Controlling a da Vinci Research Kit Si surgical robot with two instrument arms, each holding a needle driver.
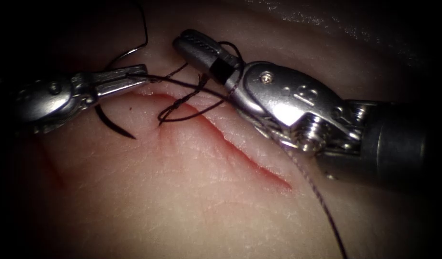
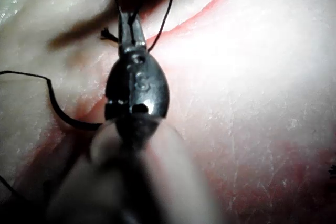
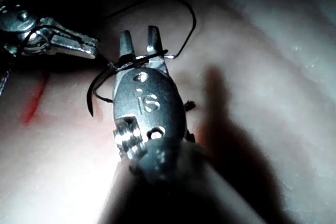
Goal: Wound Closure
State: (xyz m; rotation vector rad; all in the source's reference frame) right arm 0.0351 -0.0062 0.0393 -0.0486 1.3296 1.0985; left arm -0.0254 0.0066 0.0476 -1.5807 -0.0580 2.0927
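Observation:
The cut [image 1: 240,153] runs as a red line across the tissue [image 1: 182,201]. My left tool [image 1: 138,76] comes in from the left with its jaws shut on the dark thread [image 1: 192,86] just above the cut's upper end. The curved needle [image 1: 113,125] lies free on the tissue left of the cut, below the left tool's jaws, held by neither tool. Over the cut's upper end, my right tool [image 1: 197,42] has thread wound round its jaws. In the right wrist view its jaws [image 3: 139,40] stand open with thread [image 3: 137,60] across their base.
A stitch with knotted thread [image 1: 175,106] crosses the cut's upper part. One strand [image 1: 321,201] trails from under the right tool toward the near right. The curved needle arcs behind the left tool. Red fluid [image 1: 53,168] stains the tissue at the left.

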